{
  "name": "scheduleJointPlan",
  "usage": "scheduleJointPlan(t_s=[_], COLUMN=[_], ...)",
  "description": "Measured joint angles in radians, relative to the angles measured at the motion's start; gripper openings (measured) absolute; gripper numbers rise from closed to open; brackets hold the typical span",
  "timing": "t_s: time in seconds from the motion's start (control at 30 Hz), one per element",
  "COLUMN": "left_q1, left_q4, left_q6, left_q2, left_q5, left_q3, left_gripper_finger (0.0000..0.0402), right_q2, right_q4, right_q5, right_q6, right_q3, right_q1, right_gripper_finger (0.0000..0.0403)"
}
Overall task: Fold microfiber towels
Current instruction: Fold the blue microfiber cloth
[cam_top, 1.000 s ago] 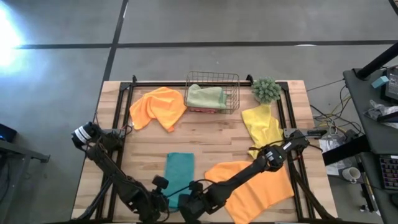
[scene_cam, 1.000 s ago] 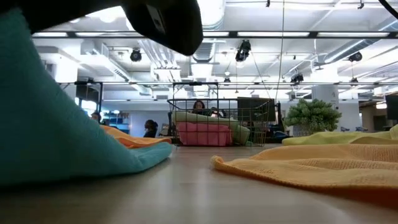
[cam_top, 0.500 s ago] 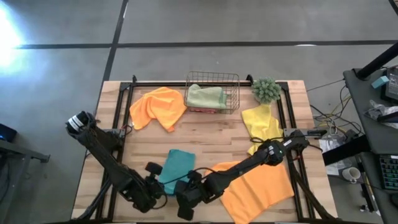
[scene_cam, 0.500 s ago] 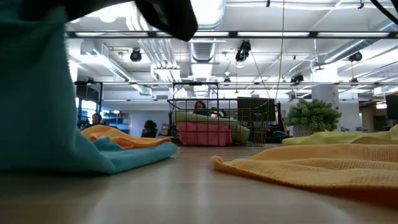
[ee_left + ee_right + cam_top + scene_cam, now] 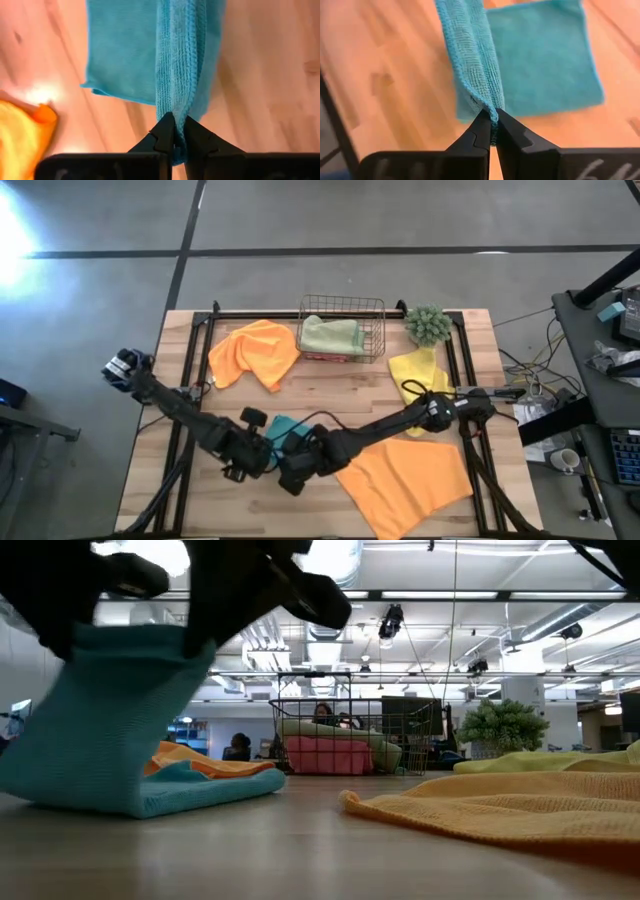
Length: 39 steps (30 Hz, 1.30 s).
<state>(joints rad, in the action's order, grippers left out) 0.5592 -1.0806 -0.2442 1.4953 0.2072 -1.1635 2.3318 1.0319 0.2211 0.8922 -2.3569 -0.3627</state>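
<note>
A teal towel (image 5: 284, 429) lies folded on the table left of centre, with its far part (image 5: 205, 792) flat on the wood and its near end raised (image 5: 110, 730). My left gripper (image 5: 264, 450) and my right gripper (image 5: 292, 454) sit side by side over it. Each is shut on the raised end, as the left wrist view (image 5: 175, 137) and the right wrist view (image 5: 490, 131) show. The arms hide most of the towel in the high view. My left gripper pinches the teal towel's raised near edge (image 5: 176, 112) between its two fingers; the hemmed edge shows several layers. The cloth runs from the fingers down to the part flat on the table (image 5: 122, 50). My right gripper pinches the same raised edge (image 5: 482, 97) between its two fingers, several layers bunched into a ridge. The towel slopes from the fingers down to its flat part (image 5: 545, 60) on the table.
An orange towel (image 5: 255, 352) lies crumpled at the far left. A wire basket (image 5: 342, 330) at the far middle holds a sage green towel over a pink one. A green plant (image 5: 428, 325), a yellow towel (image 5: 420, 380) and a second orange towel (image 5: 405, 480) are on the right.
Both grippers have gone from the table's near edge toward its far edge and risen, staying shut on the teal towel. Its near end has been lifted and carried over toward its far end; the far part has stayed on the table.
</note>
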Motion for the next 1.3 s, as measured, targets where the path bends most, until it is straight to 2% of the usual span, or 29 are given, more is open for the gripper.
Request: scheduleJointPlan(t_s=[0.33,0.47,0.67,0.83,1.13,1.3], left_q1=[-0.114,-0.136,-0.170,-0.197,-0.187,-0.180], left_q4=[0.019,0.035,0.071,0.086,-0.056,-0.075], left_q6=[0.145,0.222,0.306,0.305,0.217,0.160], left_q2=[-0.001,0.003,0.009,0.012,-0.011,-0.065], left_q5=[0.038,0.033,0.031,0.028,0.005,-0.023], left_q3=[0.049,0.097,0.160,0.160,0.158,0.158], left_gripper_finger=[0.0008,0.0008,0.0008,0.0008,0.0008,0.0008], right_q2=[0.002,0.006,0.006,0.006,0.006,0.006], right_q4=[0.115,0.104,0.230,0.205,0.190,0.190], right_q5=[0.044,0.044,0.009,0.033,0.041,0.039], right_q6=[0.088,0.048,0.002,-0.045,-0.168,-0.220], right_q3=[0.003,0.007,0.019,0.021,0.028,0.038], right_q1=[0.030,0.038,0.062,0.074,0.114,0.143], right_gripper_finger=[0.0009,0.0008,0.0008,0.0008,0.0008,0.0009])
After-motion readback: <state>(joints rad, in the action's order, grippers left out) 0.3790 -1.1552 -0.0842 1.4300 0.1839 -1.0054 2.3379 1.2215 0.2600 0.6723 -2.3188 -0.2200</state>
